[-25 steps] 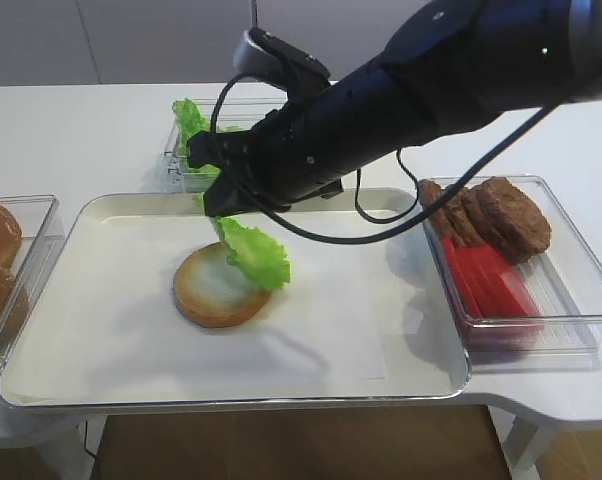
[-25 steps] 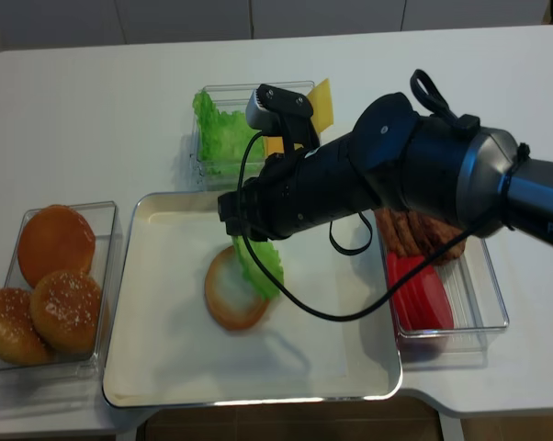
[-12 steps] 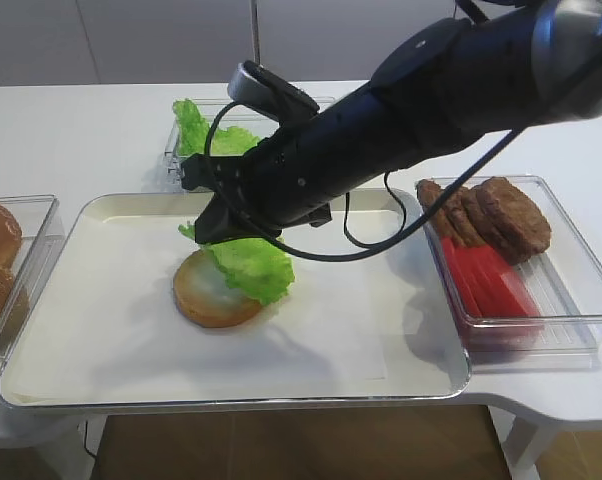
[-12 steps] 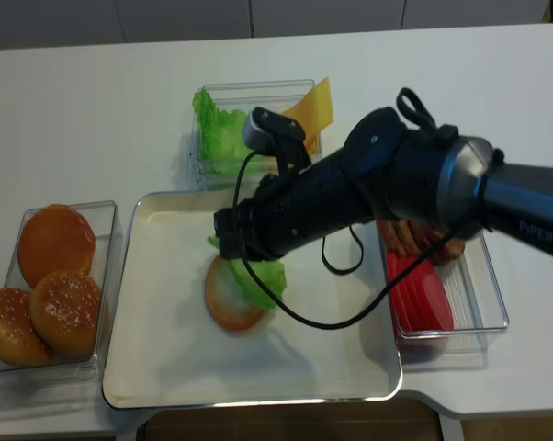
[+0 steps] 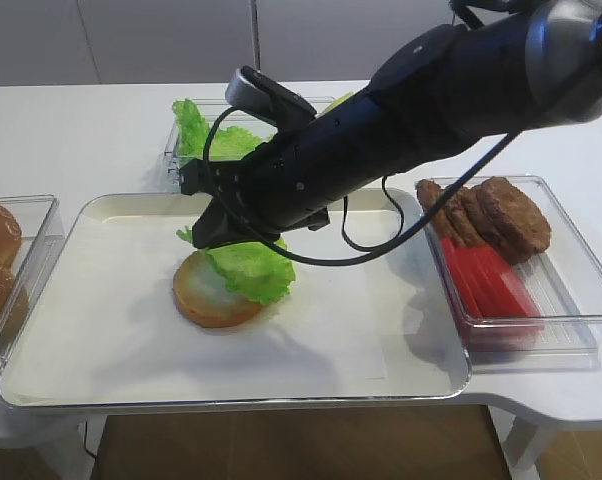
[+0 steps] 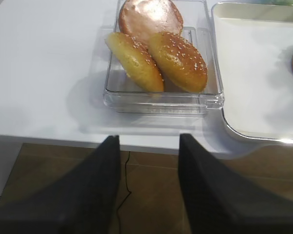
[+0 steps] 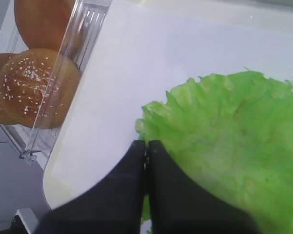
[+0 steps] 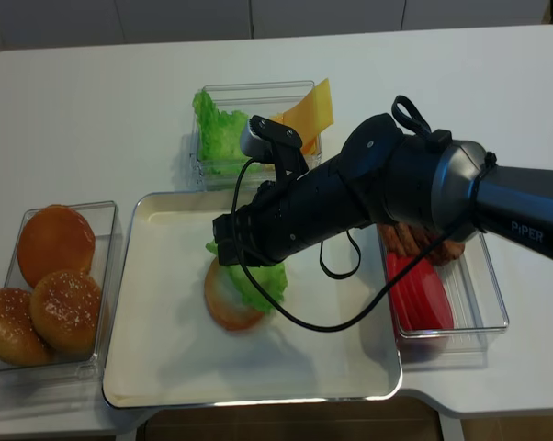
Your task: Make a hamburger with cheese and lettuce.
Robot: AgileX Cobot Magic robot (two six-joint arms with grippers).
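Observation:
The hamburger bun half (image 5: 203, 297) lies cut face up on the white tray (image 5: 101, 350). My right gripper (image 5: 203, 236) is shut on the edge of the green lettuce leaf (image 5: 249, 266), low over the bun's far side. The leaf drapes over the bun's right part (image 8: 256, 278). In the right wrist view the shut fingertips (image 7: 146, 144) pinch the leaf's rim (image 7: 234, 131). Yellow cheese slices (image 8: 311, 110) lean in the far box. My left gripper (image 6: 149, 141) is open and empty beyond the table's front edge, near the whole buns.
A clear box with more lettuce (image 8: 220, 129) stands behind the tray. A box of whole brown buns (image 8: 56, 276) stands at the left. A box with meat patties (image 5: 491, 210) and red slices (image 5: 486, 285) stands at the right.
My right gripper has come down and a little left with the lettuce. The leaf went from hanging beside the bun to lying over its right part.

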